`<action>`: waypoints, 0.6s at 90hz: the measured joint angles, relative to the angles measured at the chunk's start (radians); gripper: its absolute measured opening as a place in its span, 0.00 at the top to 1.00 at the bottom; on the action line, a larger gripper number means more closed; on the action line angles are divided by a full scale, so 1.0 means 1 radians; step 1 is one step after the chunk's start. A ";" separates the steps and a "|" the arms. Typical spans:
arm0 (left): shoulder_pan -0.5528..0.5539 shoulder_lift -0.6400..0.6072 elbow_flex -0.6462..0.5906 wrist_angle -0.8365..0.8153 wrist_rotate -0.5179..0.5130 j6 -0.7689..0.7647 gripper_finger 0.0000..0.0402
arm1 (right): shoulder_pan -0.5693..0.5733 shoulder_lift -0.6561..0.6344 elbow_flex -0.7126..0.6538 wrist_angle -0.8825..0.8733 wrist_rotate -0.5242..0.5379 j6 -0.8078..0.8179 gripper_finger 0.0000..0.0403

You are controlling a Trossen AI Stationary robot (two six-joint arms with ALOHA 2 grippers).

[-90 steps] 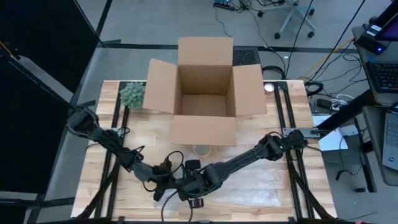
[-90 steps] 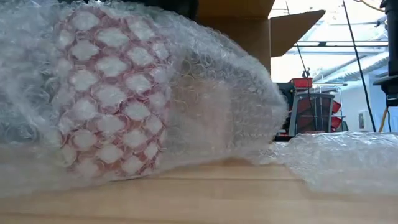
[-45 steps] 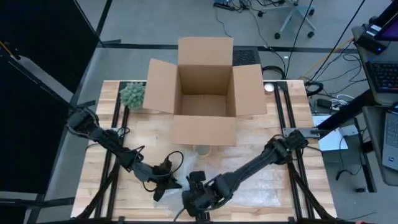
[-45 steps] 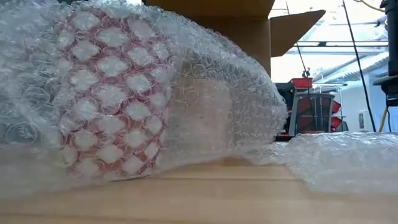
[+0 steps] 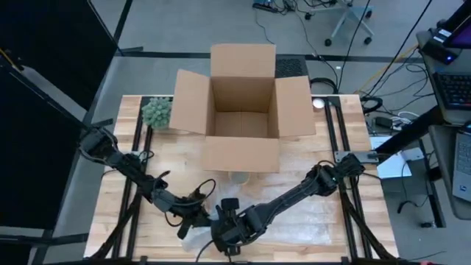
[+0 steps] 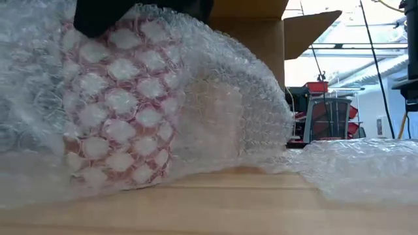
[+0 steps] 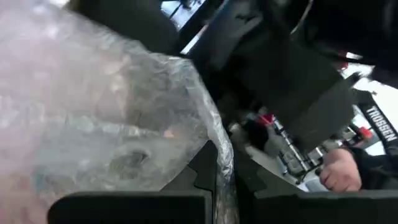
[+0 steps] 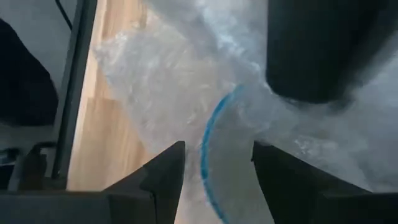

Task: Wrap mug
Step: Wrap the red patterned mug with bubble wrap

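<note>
The mug (image 6: 117,111), red under a honeycomb of bubbles, lies wrapped in clear bubble wrap (image 6: 228,124) on the wooden table near its front edge. More wrap (image 5: 302,221) spreads to the right. My left gripper (image 5: 197,218) is shut on a wrap edge at the bundle's left side. My right gripper (image 5: 227,230) is open just right of it, its fingers standing either side of wrap over a blue curved rim (image 8: 208,143). A dark gripper part (image 6: 130,13) sits on top of the bundle; which arm's it is I cannot tell. My left gripper pinches a raised edge of the bubble wrap (image 7: 219,163) between its two fingers (image 7: 155,202). The sheet rises from the fingers and bulges over the bundle. One layer or several, I cannot tell. My right gripper has wrap between its open fingers (image 8: 158,180); whether they touch it I cannot tell.
An open cardboard box (image 5: 243,110) stands at the table's far middle, its front flap hanging toward me. A green spiky object (image 5: 156,112) sits at the far left. A small round thing (image 5: 239,177) lies below the box flap. Black rails (image 5: 136,162) run along both sides.
My right gripper has gone toward the near edge, then back a little and to the left, closing in on my left gripper. A dark gripper part has come down onto the top of the wrapped mug, and the wrap over it has shifted slightly.
</note>
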 joint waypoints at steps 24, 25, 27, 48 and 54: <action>0.005 0.063 0.067 -0.135 0.007 0.022 1.00 | -0.009 0.000 0.000 0.002 -0.002 -0.004 0.56; 0.006 0.064 0.067 -0.140 0.007 0.021 1.00 | -0.009 0.000 0.000 0.000 -0.003 -0.004 0.56; 0.008 0.066 0.067 -0.149 0.007 0.021 1.00 | -0.009 -0.001 0.000 -0.007 -0.004 -0.005 0.56; 0.008 0.069 0.067 -0.197 0.005 0.019 1.00 | 0.007 -0.060 0.046 -0.180 -0.043 0.024 0.56; 0.008 0.069 0.067 -0.194 0.003 0.020 1.00 | 0.012 -0.090 0.043 -0.221 -0.074 0.038 0.56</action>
